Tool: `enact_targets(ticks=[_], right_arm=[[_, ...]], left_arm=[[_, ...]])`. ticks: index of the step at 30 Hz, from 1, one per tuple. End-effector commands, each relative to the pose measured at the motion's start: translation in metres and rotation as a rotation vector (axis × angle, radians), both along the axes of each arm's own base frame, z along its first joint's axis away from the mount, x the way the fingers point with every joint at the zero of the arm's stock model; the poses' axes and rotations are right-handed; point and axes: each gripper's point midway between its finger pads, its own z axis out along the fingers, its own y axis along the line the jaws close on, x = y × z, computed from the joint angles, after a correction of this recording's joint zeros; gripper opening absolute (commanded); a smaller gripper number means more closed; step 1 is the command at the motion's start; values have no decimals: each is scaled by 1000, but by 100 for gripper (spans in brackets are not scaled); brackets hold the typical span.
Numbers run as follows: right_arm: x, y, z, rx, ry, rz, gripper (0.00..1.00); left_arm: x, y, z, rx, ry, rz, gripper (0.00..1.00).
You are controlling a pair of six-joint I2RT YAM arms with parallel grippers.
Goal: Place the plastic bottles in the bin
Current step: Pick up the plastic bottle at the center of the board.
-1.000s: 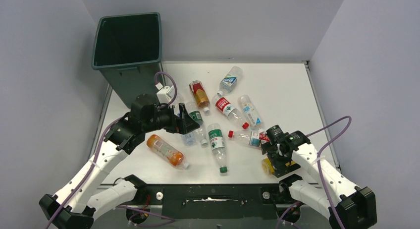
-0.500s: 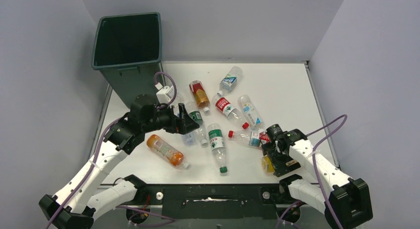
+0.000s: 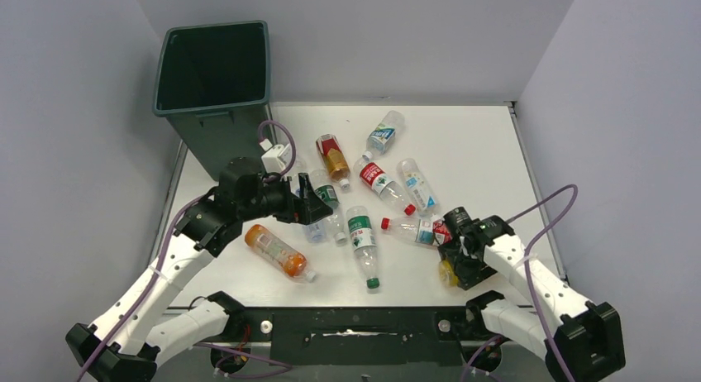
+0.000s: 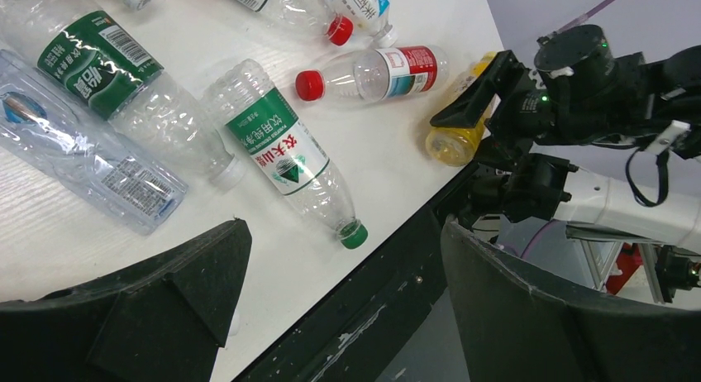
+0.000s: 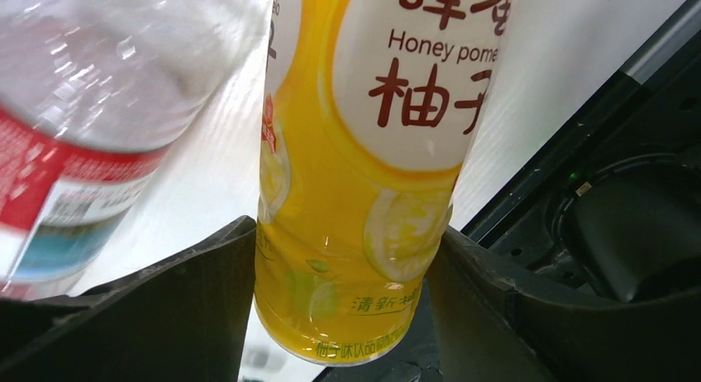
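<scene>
The dark green bin (image 3: 211, 109) stands at the far left corner. Several plastic bottles lie across the table. My left gripper (image 3: 312, 202) is open and empty, high above a dark-green-labelled bottle (image 4: 99, 64). A green-capped bottle (image 3: 362, 243) lies to its right and an orange bottle (image 3: 276, 250) in front of it. My right gripper (image 3: 453, 262) is at the near right edge, its fingers pressed on both sides of a yellow bottle (image 5: 372, 167), which also shows in the top view (image 3: 446, 274). A red-capped clear bottle (image 3: 411, 230) lies touching it.
More bottles lie mid-table: an amber one (image 3: 333, 159), a blue-labelled one (image 3: 383, 134), a red-labelled one (image 3: 380, 183) and another clear one (image 3: 416, 185). The table's front edge (image 4: 397, 233) runs just beside the yellow bottle. Grey walls enclose the table.
My right gripper has closed on the yellow bottle. The left arm has not moved.
</scene>
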Motion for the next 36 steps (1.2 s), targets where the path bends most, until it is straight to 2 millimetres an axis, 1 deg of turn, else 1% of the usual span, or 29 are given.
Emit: enact_targets(ticks=[1, 7, 10, 16, 20, 23, 28, 32, 36], right_arm=[[6, -2, 37, -48, -109, 58, 57], [-6, 4, 62, -25, -187, 89, 53], [-5, 5, 79, -10, -235, 116, 53], [9, 7, 116, -3, -339, 191, 54], [24, 12, 138, -22, -390, 253, 55], [40, 22, 153, -22, -433, 318, 55], [68, 47, 170, -25, -504, 469, 55], [84, 71, 178, -3, -567, 582, 54], [95, 97, 181, 27, -617, 681, 53]], left_arm=[[4, -4, 22, -39, -39, -10, 86], [5, -12, 24, -65, -20, -26, 86], [6, -16, 27, -80, -12, -37, 86], [8, -27, 35, -134, 13, -59, 86], [12, -30, 37, -141, 21, -55, 87], [14, -34, 38, -151, 32, -61, 87], [14, -44, 47, -216, 46, -95, 90], [16, -50, 51, -247, 57, -101, 90], [17, -54, 52, -268, 69, -113, 91]])
